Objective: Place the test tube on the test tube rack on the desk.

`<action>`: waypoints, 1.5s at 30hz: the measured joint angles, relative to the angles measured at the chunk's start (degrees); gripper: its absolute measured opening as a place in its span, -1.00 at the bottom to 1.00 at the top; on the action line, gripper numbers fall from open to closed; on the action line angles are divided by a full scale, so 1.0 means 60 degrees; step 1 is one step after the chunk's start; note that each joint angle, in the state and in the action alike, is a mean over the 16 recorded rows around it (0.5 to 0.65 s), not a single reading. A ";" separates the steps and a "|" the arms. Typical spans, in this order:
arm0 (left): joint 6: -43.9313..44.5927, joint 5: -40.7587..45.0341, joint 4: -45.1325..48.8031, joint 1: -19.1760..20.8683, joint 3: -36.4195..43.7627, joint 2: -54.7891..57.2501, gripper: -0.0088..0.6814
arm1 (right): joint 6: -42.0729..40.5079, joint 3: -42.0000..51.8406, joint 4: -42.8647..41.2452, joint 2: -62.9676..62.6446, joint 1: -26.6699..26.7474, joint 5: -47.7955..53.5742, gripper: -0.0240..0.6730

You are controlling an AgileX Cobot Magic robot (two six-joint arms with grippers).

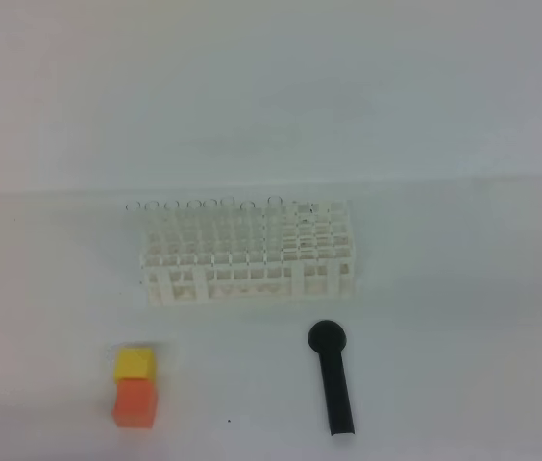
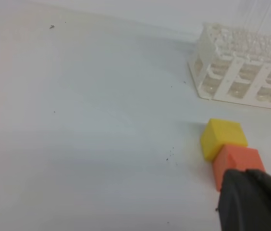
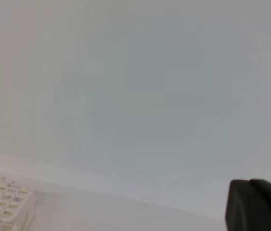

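Jaws first: left gripper (image 2: 253, 199) shows only as a dark block at 5 o'clock in my left wrist view, right gripper (image 3: 258, 204) the same at 5 o'clock in the right wrist view. Both sets of jaws are fully closed, with nothing between them that I can see. Neither arm appears in the high view.

High view, near to far: orange block (image 1: 136, 401) at 7 o'clock with the yellow block (image 1: 135, 363) touching its far side. Black round-headed stick (image 1: 333, 379) lies flat at 5 o'clock, head toward the rack. Behind them, mid-frame, the test tube rack (image 1: 250, 254) stands on the worktop (image 1: 463, 288). Faint clear rims (image 1: 213, 204) line its far edge, so glass tubes seem to stand in the back row; too blurred to single out the test tube, and I see none lying loose on the worktop.

Left wrist view adds the blocks up close, orange block partly behind the gripper, and the rack's end at 2 o'clock with pale tube streaks above it. Also small dark specks (image 2: 170, 155) on the worktop.

Right wrist view gives only a rack corner at 7 o'clock and blank wall.
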 joint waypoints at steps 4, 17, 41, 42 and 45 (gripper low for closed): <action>0.0000 0.0000 -0.0010 0.0000 -0.0054 0.0000 -0.98 | 0.1114 0.0251 -0.0703 -0.0012 0.0000 -0.0276 -0.94; -0.0001 0.0009 -0.0026 0.0000 -0.0145 0.0000 -0.98 | 0.6541 0.2118 -0.5786 -0.0120 0.0000 -0.0693 -0.94; 0.0000 0.0000 -0.0038 0.0000 -0.0161 -0.0012 -0.98 | 0.7123 0.5066 -0.7035 -0.2789 0.0000 0.0177 -0.94; 0.0000 0.0000 -0.0038 0.0000 -0.0161 -0.0012 -0.98 | 0.7123 0.5066 -0.7035 -0.2790 0.0000 0.0177 -0.94; 0.0000 0.0000 -0.0033 0.0000 -0.0142 -0.0012 -0.98 | 0.7123 0.5066 -0.7035 -0.2790 0.0000 0.0177 -0.94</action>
